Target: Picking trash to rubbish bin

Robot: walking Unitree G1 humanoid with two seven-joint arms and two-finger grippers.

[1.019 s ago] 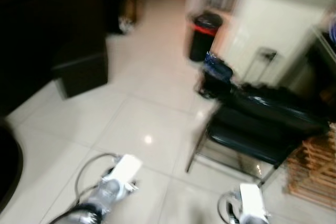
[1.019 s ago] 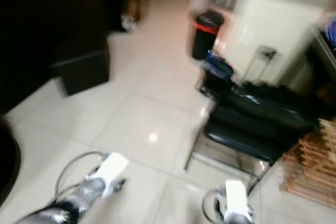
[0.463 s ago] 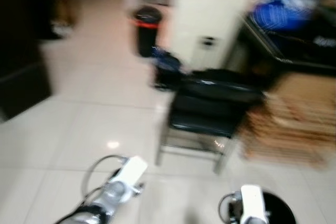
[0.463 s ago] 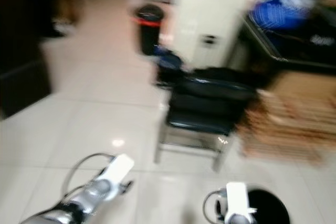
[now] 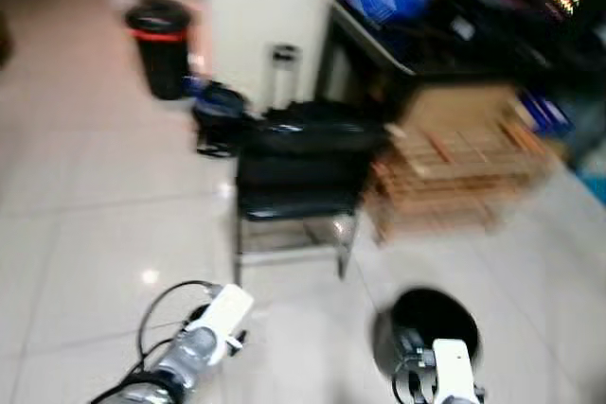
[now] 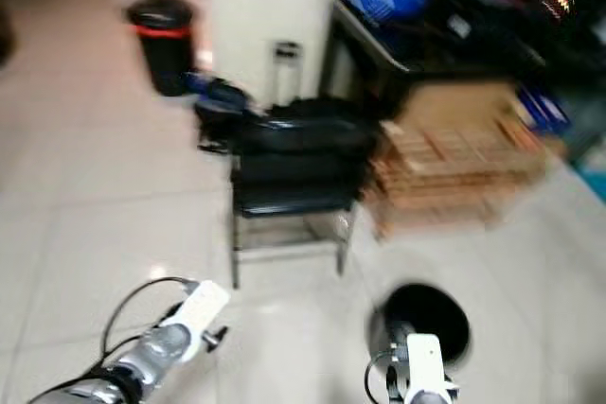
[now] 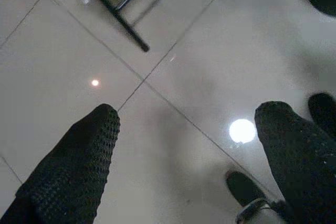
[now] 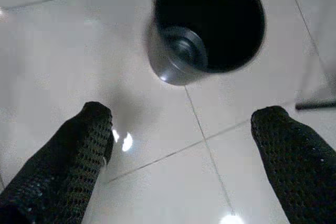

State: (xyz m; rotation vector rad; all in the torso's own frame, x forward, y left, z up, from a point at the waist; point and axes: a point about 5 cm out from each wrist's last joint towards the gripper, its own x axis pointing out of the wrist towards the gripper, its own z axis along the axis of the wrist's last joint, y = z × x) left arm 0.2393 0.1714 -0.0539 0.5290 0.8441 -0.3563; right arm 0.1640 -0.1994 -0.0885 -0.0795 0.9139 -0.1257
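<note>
A round black rubbish bin (image 5: 427, 322) stands open-topped on the pale tiled floor, just ahead of my right arm (image 5: 447, 377). In the right wrist view the bin (image 8: 209, 25) lies beyond my right gripper (image 8: 184, 114), which is open with nothing between its fingers. My left gripper (image 7: 191, 114) is open too, over bare tiles, and its arm (image 5: 210, 326) reaches forward at the lower left. A second black bin with a red band (image 5: 161, 47) stands far back on the left by a white wall.
A black chair (image 5: 298, 177) with metal legs stands in the middle of the floor. A dark bag (image 5: 219, 118) lies behind it. A slatted wooden rack (image 5: 459, 160) and a dark cluttered desk (image 5: 445, 35) sit to the right. The eye views are blurred.
The camera has swung to the right, so the chair and red-banded bin slid leftward in view. The open black bin has come into view by my right arm. Both grippers hold their pose.
</note>
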